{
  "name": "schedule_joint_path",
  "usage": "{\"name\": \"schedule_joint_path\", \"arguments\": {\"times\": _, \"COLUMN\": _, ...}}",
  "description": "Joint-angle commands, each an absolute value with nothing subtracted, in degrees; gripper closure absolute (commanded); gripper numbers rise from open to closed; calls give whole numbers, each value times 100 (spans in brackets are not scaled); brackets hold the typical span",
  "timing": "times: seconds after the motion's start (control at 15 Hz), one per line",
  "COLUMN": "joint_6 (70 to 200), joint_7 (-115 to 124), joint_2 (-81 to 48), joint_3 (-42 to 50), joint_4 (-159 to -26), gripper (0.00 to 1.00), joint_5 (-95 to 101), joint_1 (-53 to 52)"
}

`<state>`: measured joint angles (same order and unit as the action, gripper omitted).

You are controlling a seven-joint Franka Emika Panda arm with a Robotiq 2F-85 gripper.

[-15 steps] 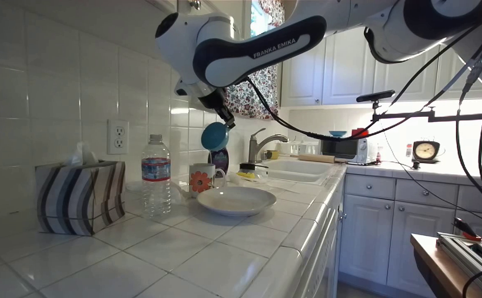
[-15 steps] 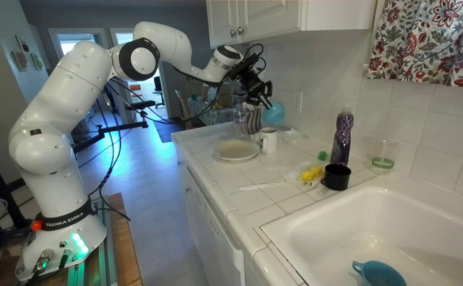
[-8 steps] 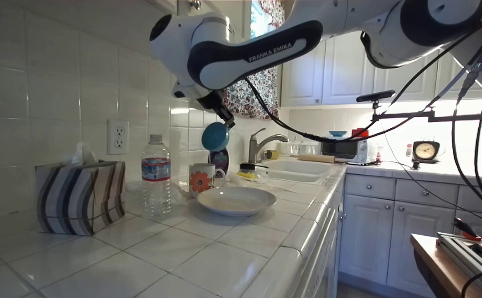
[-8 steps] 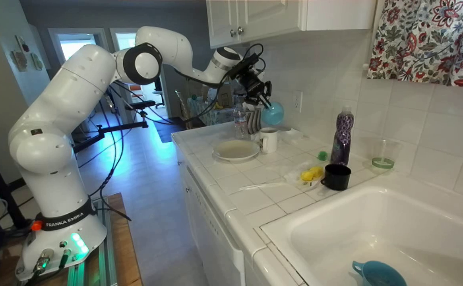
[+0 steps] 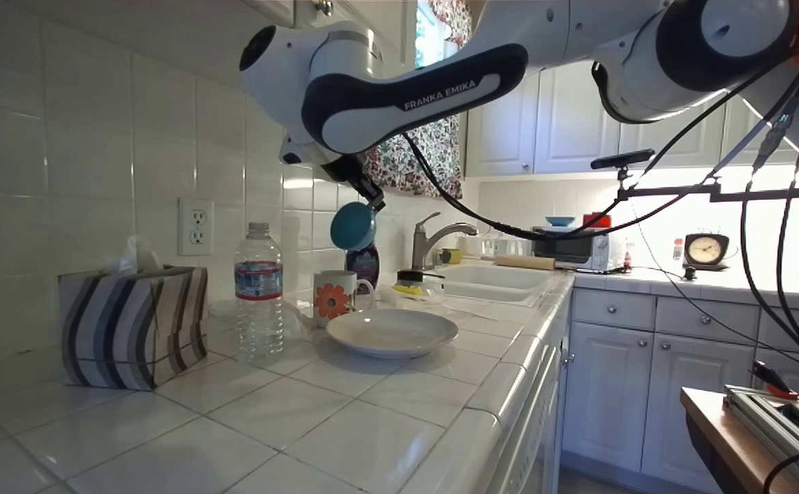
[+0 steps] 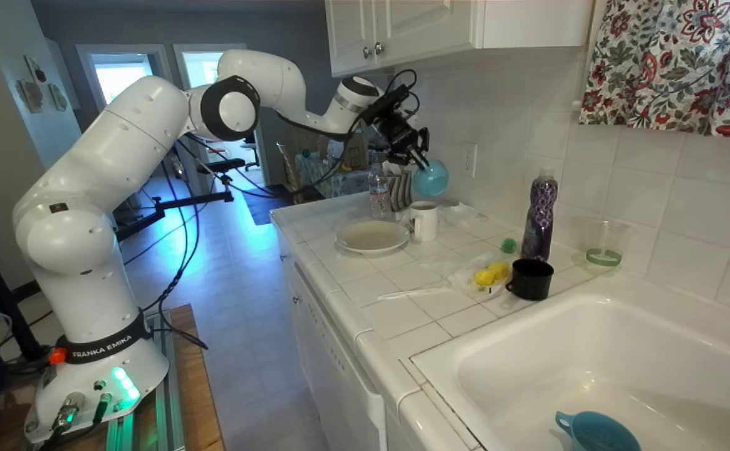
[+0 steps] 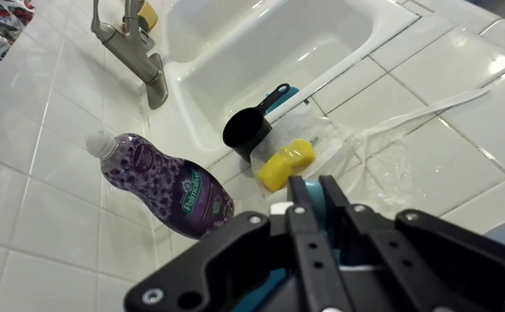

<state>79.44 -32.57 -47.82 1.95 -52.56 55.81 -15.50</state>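
The fingers (image 7: 296, 199) are closed on a blue cup (image 5: 353, 226), pinching a part of it that shows as a narrow teal strip between their tips in the wrist view; exactly which part is hard to make out. In both exterior views the cup hangs in the air over the white tiled surface (image 5: 372, 439), above a white mug (image 5: 331, 298) printed with an orange flower and apart from it. A shallow white plate (image 5: 392, 333) rests just beside the mug. Near these two stands an upright clear plastic water bottle (image 5: 258, 283) with a blue and red label, and beyond it a striped tissue box (image 5: 125, 329) with a white tissue (image 5: 137, 257) poking out of its top. Toward the sink (image 6: 590, 351), a purple Palmolive dish soap bottle (image 7: 170, 186) stands upright near the tiled wall, with a small green object (image 6: 509, 245) by its base. A black measuring cup (image 7: 243, 130) stands near the sink edge, beside yellow pieces (image 7: 276, 171) in a clear plastic bag (image 7: 298, 130). A clear tub (image 6: 606, 238), green at the bottom, is close to the wall, and a second blue cup (image 6: 599, 431) lies inside the sink, next to which rises a metal faucet (image 7: 135, 58).
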Motion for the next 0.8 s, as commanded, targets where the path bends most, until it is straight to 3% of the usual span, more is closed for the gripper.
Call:
{"name": "schedule_joint_path", "arguments": {"times": 0.0, "joint_6": 7735, "joint_7": -3592, "joint_2": -5107, "joint_3": 255, "joint_4": -4739, "gripper": 97, "joint_5": 5825, "joint_1": -1627}}
{"name": "schedule_joint_path", "arguments": {"times": 0.73, "joint_6": 7611, "joint_7": -4113, "joint_2": -5469, "joint_3": 455, "joint_4": -4272, "gripper": 97, "joint_5": 5860, "joint_1": -1711}}
